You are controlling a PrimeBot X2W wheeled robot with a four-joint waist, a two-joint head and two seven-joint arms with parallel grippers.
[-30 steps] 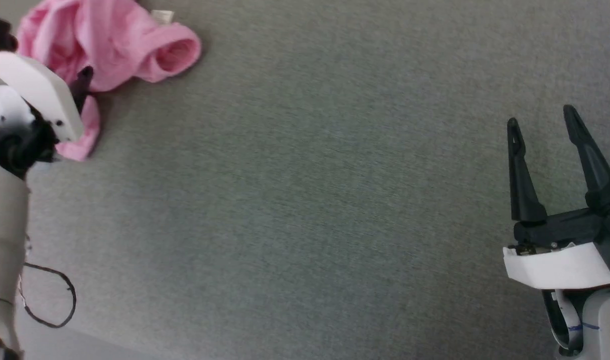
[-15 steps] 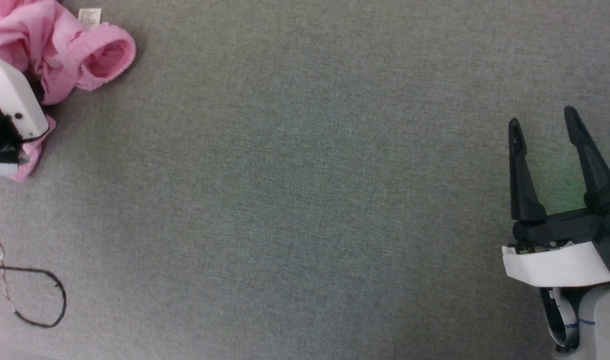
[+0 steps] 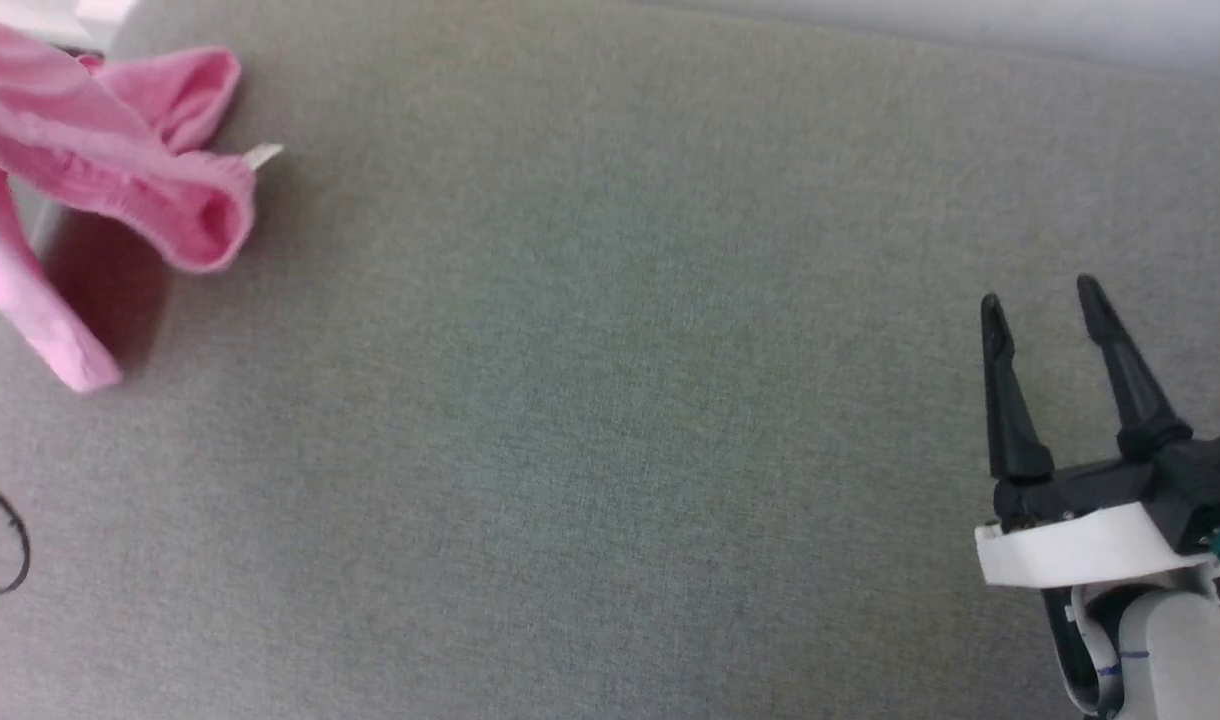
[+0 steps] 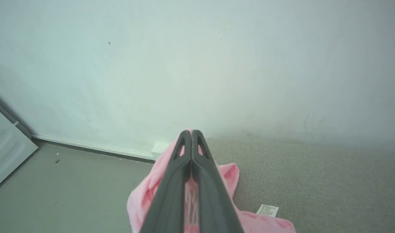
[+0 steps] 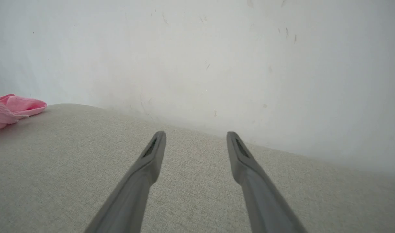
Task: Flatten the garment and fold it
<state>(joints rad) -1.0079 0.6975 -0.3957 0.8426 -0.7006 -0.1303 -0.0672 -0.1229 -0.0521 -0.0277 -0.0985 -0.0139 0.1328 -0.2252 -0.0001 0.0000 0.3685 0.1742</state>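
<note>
The light pink shorts (image 3: 110, 170) hang bunched at the head view's top left, partly raised off the grey surface, one strip (image 3: 30, 310) trailing down. A small white label (image 3: 265, 155) sticks out at their right edge. In the left wrist view my left gripper (image 4: 191, 132) is shut on pink fabric, and the shorts (image 4: 231, 174) drape beneath the fingers, with the label (image 4: 267, 210) lying on the surface. My right gripper (image 3: 1040, 295) stands open and empty at the lower right, far from the shorts. The right wrist view puts that gripper (image 5: 196, 136) over bare fabric, the shorts (image 5: 19, 106) far left.
The work surface is a grey woven fabric top (image 3: 610, 400) that ends at a pale wall (image 5: 217, 64). Its left edge drops to a grey floor (image 4: 71, 181). A black cable loop (image 3: 10, 550) shows at the lower left. A white panel (image 4: 6, 145) stands by the wall.
The head camera has shifted. The shorts have been pulled up from a heap into a stretched, hanging shape, and the left arm has left the head view. The right gripper stays open.
</note>
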